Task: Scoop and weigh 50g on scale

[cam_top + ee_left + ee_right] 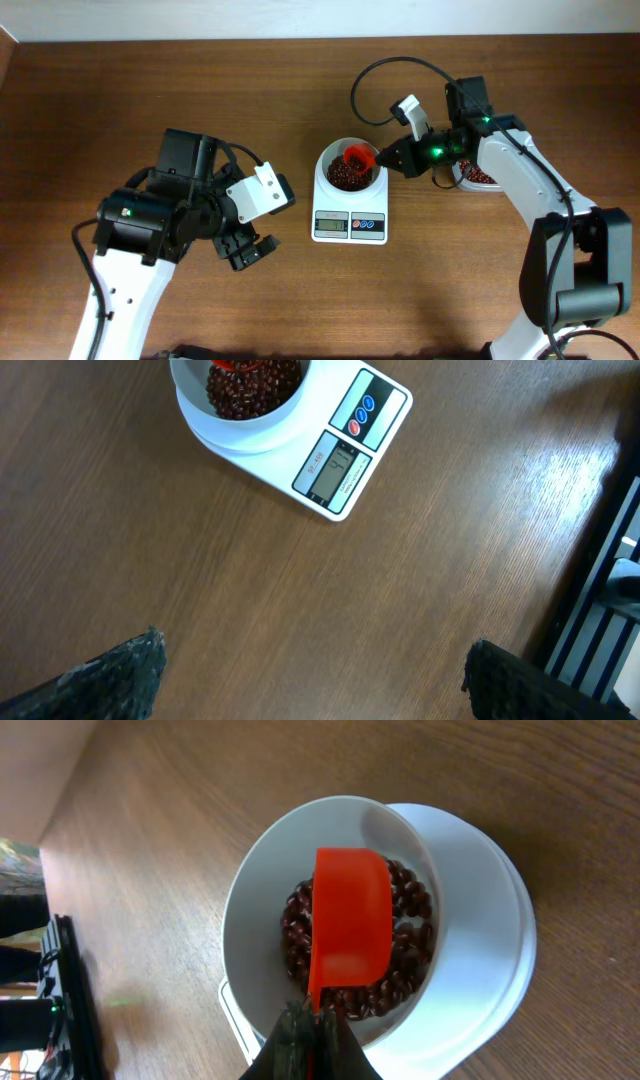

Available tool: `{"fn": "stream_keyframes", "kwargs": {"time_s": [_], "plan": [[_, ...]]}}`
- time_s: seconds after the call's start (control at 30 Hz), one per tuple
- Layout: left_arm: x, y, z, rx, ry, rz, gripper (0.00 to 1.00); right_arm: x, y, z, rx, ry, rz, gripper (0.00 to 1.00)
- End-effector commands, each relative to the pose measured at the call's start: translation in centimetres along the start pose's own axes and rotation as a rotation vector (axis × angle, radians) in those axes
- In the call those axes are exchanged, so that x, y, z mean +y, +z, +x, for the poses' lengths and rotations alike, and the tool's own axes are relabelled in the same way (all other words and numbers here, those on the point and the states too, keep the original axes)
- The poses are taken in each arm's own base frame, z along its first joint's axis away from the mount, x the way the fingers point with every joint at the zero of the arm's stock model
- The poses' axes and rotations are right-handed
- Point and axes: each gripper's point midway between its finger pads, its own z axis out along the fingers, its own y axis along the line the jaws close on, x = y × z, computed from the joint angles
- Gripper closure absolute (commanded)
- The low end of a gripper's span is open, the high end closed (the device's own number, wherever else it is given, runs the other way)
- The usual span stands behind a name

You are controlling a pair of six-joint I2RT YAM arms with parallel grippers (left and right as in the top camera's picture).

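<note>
Scale (349, 226): mid-table (150, 90), white bowl (328, 160) on top, beans (343, 179) inside.
Scoop (359, 156): tilted over the bowl, handle pinched by right gripper (386, 159).
Left gripper (252, 250): spread wide, near the scale.

The scale (349, 225) is showing white with a grey display (332, 468) and red and blue buttons (360, 416); its bowl (255, 910) is gleaming white around dark red-brown beans (405, 975), the scoop (350, 920) is glowing orange-red, and the tabletop (250, 90) is showing brown wood grain
</note>
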Motion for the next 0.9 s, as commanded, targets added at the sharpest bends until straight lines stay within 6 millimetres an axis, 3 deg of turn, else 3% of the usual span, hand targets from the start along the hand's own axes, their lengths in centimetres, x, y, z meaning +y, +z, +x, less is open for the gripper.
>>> {"fn": "stream_keyframes", "kwargs": {"time_s": [0.0, 0.07, 0.17, 0.2, 0.27, 0.3, 0.63, 0.77, 0.87], "plan": [[0.0, -0.1, -0.3, -0.016, 0.014, 0.007, 0.01, -0.1, 0.5, 0.3, 0.014, 0.014, 0.007, 0.96], [0.0, -0.1, -0.3, -0.016, 0.014, 0.007, 0.01, 0.1, 0.5, 0.2, 0.012, 0.015, -0.003, 0.96], [0.0, -0.1, -0.3, -0.016, 0.014, 0.007, 0.01, 4.1, -0.4, -1.3, -0.078, -0.045, -0.241, 0.96], [0.0, -0.1, -0.3, -0.016, 0.014, 0.007, 0.01, 4.3, -0.5, -1.3, -0.09, -0.098, -0.253, 0.96], [0.0, -0.1, -0.3, -0.016, 0.014, 0.007, 0.01, 0.0, 0.4, 0.5, 0.024, -0.027, 0.011, 0.96], [0.0, -0.1, -0.3, -0.016, 0.014, 0.007, 0.01, -0.5, 0.5, 0.7, 0.04, -0.006, 0.051, 0.96], [0.0, -0.1, -0.3, -0.016, 0.014, 0.007, 0.01, 0.1, 0.7, 0.5, 0.031, -0.009, 0.022, 0.96], [0.0, -0.1, -0.3, -0.016, 0.014, 0.007, 0.01, 3.5, 0.3, -0.6, -0.036, -0.037, -0.173, 0.96], [0.0, -0.1, -0.3, -0.016, 0.014, 0.007, 0.01, -1.3, 0.6, 1.1, 0.066, 0.019, 0.121, 0.96]]}}
